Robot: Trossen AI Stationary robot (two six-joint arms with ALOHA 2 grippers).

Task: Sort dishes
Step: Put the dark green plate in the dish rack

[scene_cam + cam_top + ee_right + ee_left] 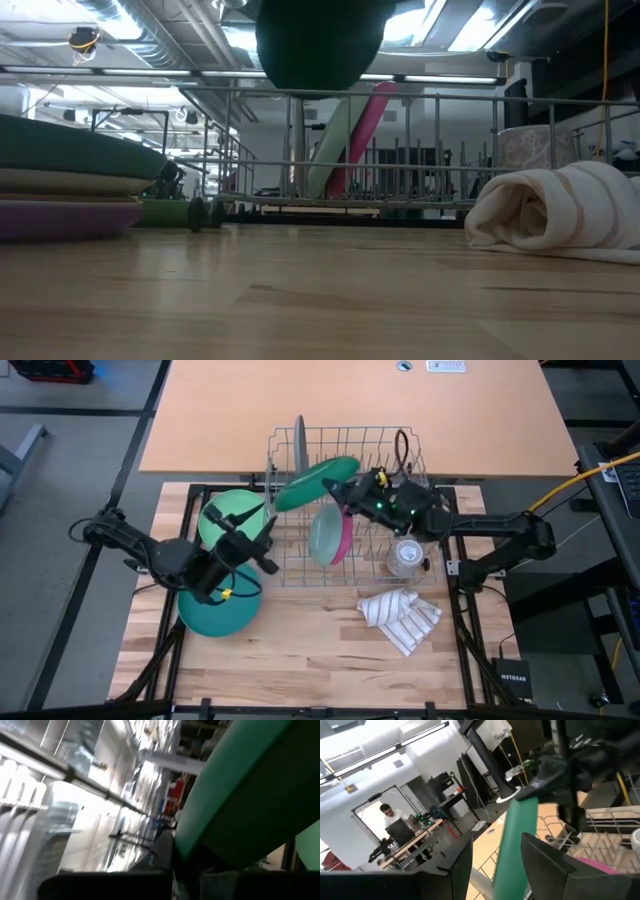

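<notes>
Because the sorted stack sits at about eight o'clock on the wooden bench [300, 650], with a round teal plastic bowl [222, 612] topping it, the left gripper [262, 546] hovers just beside it, fingers spread and empty. Beyond, toward the centre, the wire dish rack [345, 510] keeps a pink plate [345, 538] upright. At twelve o'clock the right gripper [338, 487], clamped on the rim of a dark green round plastic plate [315, 482], holds it tilted above the rack, probably for a handover.

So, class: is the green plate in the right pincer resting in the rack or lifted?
Lifted: the green plate hangs tilted above the rack.
</notes>
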